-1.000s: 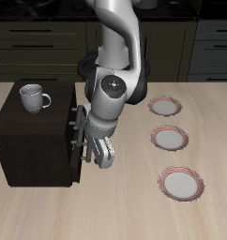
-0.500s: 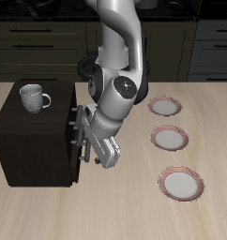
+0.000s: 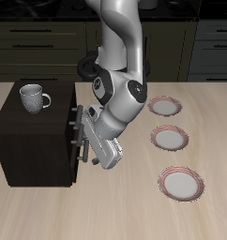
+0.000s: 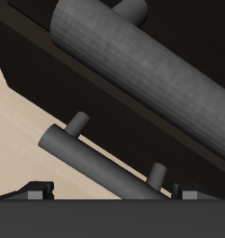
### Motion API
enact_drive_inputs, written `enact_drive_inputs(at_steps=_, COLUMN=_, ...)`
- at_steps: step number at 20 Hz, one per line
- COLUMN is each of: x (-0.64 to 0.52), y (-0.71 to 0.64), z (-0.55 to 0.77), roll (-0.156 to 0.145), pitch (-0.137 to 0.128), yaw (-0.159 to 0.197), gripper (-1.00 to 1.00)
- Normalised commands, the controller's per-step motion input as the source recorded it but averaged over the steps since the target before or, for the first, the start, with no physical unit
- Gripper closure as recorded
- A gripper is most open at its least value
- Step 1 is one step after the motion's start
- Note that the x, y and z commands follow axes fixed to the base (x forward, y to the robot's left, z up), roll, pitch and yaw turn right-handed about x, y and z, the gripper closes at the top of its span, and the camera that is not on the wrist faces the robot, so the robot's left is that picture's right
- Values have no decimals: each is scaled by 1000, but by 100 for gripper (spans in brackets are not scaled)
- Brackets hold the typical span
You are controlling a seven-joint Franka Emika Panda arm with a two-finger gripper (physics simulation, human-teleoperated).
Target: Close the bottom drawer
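The dark cabinet (image 3: 31,141) stands on the table with its drawer fronts facing the arm. The bottom drawer (image 3: 76,159) stands slightly out of the cabinet body. Its grey bar handle (image 4: 96,158) shows in the wrist view on two short posts, close to the beige table. The upper drawer's handle (image 4: 142,70) looms large beside it. My gripper (image 3: 91,157) is right at the lower drawer front. In the wrist view the gripper (image 4: 112,191) is open, with its fingertips (image 4: 35,191) wide apart on either side of the lower handle, holding nothing.
A grey mug (image 3: 32,97) sits on top of the cabinet. Three pink-rimmed plates (image 3: 169,139) lie in a row on the table beside the arm, from the back toward the front edge. Dark kitchen cabinets run along the back.
The arm's wrist and forearm have swung a little toward the plates and lowered. The gripper stays at the lower drawer front. The drawer shows no clear movement.
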Motion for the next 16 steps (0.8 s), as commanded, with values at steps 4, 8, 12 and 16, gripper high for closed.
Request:
enact_drive_inputs(at_steps=4, x=39, y=-338, z=122, roll=-52, pitch=-27, yaw=81, gripper=-100)
enact_drive_inputs(at_steps=8, x=-41, y=-460, z=89, roll=-80, pitch=-2, yaw=56, gripper=-100)
enact_drive_inputs(at_steps=12, x=-94, y=-276, z=251, roll=-39, pitch=-44, yaw=50, gripper=-100)
enact_drive_inputs(at_steps=16, x=-162, y=-267, z=423, roll=-23, pitch=-78, yaw=59, gripper=-100)
